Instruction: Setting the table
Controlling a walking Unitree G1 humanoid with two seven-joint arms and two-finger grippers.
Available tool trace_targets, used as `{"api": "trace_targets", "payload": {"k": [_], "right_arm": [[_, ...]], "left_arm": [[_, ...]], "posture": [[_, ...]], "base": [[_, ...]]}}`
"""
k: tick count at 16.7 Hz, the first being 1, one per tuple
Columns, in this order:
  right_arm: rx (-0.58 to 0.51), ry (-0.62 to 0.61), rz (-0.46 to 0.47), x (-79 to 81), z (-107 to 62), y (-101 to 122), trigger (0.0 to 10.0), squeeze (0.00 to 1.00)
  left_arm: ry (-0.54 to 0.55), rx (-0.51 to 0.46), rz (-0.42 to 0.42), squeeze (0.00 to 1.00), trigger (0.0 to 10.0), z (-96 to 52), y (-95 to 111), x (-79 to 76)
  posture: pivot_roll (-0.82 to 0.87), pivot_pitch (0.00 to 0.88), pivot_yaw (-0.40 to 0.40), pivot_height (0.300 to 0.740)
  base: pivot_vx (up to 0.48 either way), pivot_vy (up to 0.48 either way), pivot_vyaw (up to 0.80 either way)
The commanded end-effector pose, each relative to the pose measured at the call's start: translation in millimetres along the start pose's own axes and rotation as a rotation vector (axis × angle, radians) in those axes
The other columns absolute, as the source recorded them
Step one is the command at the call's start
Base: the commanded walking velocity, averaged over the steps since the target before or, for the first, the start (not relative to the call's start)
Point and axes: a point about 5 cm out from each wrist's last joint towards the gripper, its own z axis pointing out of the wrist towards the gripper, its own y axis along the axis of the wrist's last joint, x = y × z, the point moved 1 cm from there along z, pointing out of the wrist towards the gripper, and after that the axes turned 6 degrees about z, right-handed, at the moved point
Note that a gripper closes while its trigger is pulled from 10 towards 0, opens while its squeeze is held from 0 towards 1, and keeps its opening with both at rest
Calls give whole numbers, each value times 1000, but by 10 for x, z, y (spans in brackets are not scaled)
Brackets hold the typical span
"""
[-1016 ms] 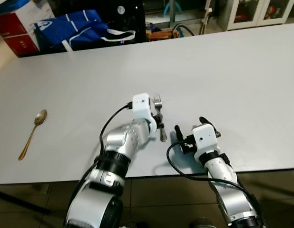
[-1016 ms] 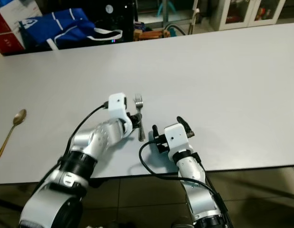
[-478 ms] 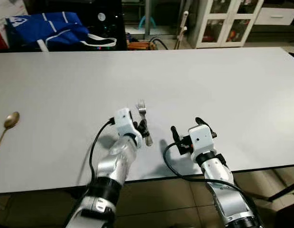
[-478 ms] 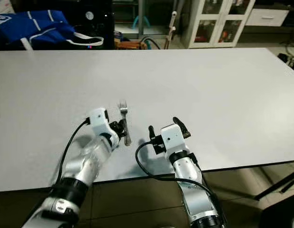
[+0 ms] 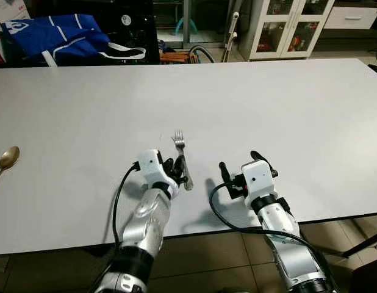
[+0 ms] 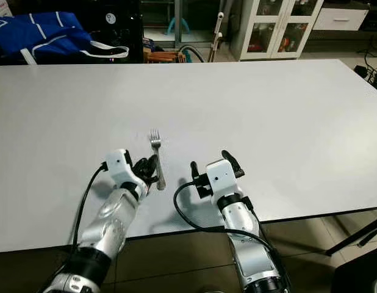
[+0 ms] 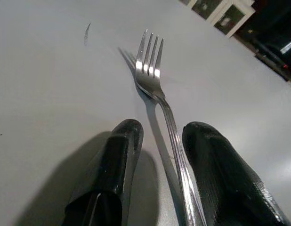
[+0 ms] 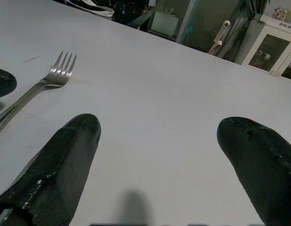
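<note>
a silver fork (image 5: 182, 160) lies flat on the white table (image 5: 286, 110), near the edge closest to the robot, its tines pointing away toward the far side. the left gripper (image 5: 178, 173) rests low on the tabletop at the fork's handle end. in the left wrist view the two black fingers (image 7: 118, 155) stand a little apart with the handle running between them, close against one finger; whether either pad actually presses the metal cannot be told, so the jaws read as apart around the handle rather than clamped.

the right gripper (image 5: 242, 166) hovers above the table just to the right of the fork, apart from it. its jaws are spread wide, as the right wrist view shows, with bare tabletop between the two fingers (image 8: 65, 155) and the fork (image 8: 46, 82) lying off to one side of them, not between them.

a gold-coloured spoon (image 5: 4, 163) lies far off at the left edge of the table, well apart from both arms. beyond the far edge of the table there is a blue bag (image 5: 57, 38) on the left and a white cabinet (image 5: 280, 24) with glass doors on the right.
</note>
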Motion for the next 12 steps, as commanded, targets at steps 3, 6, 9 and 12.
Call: {"api": "trace_targets", "payload": {"k": [3, 6, 9, 12], "right_arm": [[4, -2, -6, -7, -11, -5, 10000, 0], [4, -2, -6, -7, -11, -5, 10000, 0], [4, -2, -6, -7, -11, -5, 10000, 0], [4, -2, -6, -7, -11, -5, 10000, 0]], "left_arm": [[-301, 442, 174, 0, 10000, 223, 482, -1999], [-301, 442, 174, 0, 10000, 223, 482, -1999], [-301, 442, 174, 0, 10000, 223, 482, -1999], [-301, 442, 174, 0, 10000, 223, 482, -1999]], "posture": [[-278, 57, 182, 731], [-278, 57, 182, 731], [-278, 57, 182, 731], [-278, 57, 182, 731]], "base": [[0, 0, 0], [0, 0, 0], [0, 0, 0], [0, 0, 0]]}}
